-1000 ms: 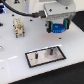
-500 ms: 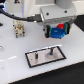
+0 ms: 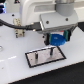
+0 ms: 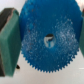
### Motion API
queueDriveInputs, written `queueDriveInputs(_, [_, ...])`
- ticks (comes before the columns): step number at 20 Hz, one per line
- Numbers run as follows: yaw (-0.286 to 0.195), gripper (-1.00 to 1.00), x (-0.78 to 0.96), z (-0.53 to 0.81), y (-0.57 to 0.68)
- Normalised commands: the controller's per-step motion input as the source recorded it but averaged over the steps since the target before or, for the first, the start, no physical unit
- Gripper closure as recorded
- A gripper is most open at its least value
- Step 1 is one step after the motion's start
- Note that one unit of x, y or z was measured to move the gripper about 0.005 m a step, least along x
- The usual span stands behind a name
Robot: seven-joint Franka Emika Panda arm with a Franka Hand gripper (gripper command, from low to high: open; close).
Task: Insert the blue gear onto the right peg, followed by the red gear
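one blue gear [image 4: 47, 40] in the gripper [image 3: 56, 42], above the plate [image 3: 46, 55].
the gripper is clenching the gear between two pads [image 4: 8, 42]; two pegs [image 3: 52, 51] are standing on one plate; right peg unclear.

We see the blue gear [image 4: 48, 41] as plastic, its face matt and finely speckled, with a grainy, slightly rough look around the hub hole. The pads [image 4: 8, 41] beside it look like soft teal rubber or foam, dull and smooth. The arm [image 3: 45, 10] has a glossy white plastic shell. The plate [image 3: 45, 55] looks smooth and faintly shiny, with a dark border. The table [image 3: 15, 70] is plain white and smooth.
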Motion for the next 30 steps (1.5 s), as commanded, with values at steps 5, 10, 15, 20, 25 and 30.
queueDriveInputs(5, [0.000, 1.00, 0.47, 0.00, -0.18])
queueDriveInputs(10, [0.000, 1.00, 0.30, -0.07, -0.16])
queueDriveInputs(15, [0.000, 1.00, 0.12, 0.02, -0.08])
queueDriveInputs(20, [0.000, 1.00, 0.00, 0.26, -0.15])
queueDriveInputs(25, [0.000, 1.00, 0.24, 0.15, -0.08])
queueDriveInputs(30, [0.000, 1.00, 0.24, -0.06, -0.13])
